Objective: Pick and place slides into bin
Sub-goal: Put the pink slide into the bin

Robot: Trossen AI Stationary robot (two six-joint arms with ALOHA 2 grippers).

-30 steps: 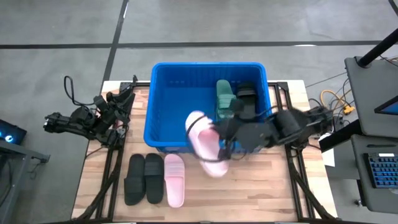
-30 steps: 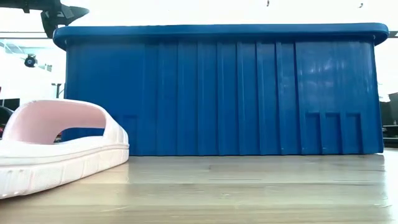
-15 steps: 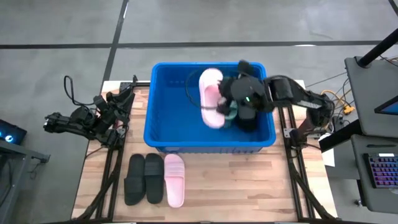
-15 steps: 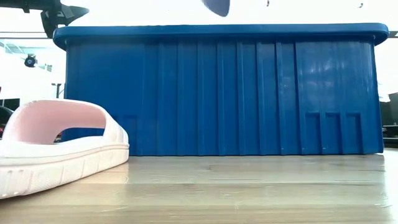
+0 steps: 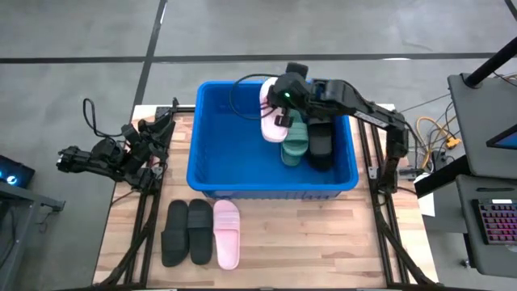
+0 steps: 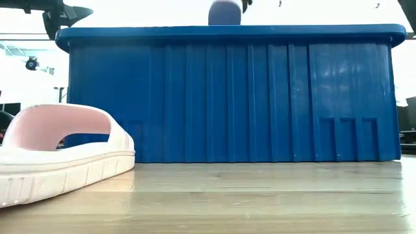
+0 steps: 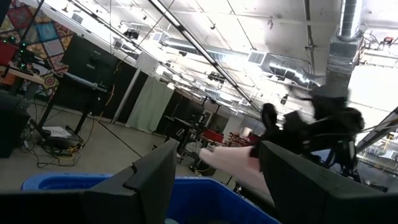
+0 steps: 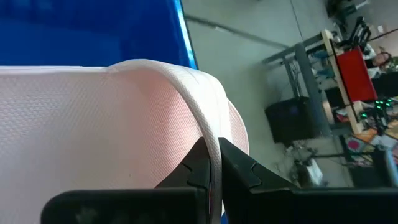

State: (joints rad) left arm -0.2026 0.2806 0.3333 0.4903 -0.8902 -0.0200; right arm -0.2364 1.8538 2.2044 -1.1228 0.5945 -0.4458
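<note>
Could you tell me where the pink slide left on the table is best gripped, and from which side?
By its strap: the pink slide lies sole-down beside the black pair, strap arched clear of the footbed. A tool coming from above could pinch the strap's edge.

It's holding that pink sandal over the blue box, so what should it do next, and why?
Probably lower it a little and open. The right gripper is shut on the pink slide, already over the far part of the bin, beside the green slide and a black one lying inside. The left gripper waits by the table's edge.
</note>
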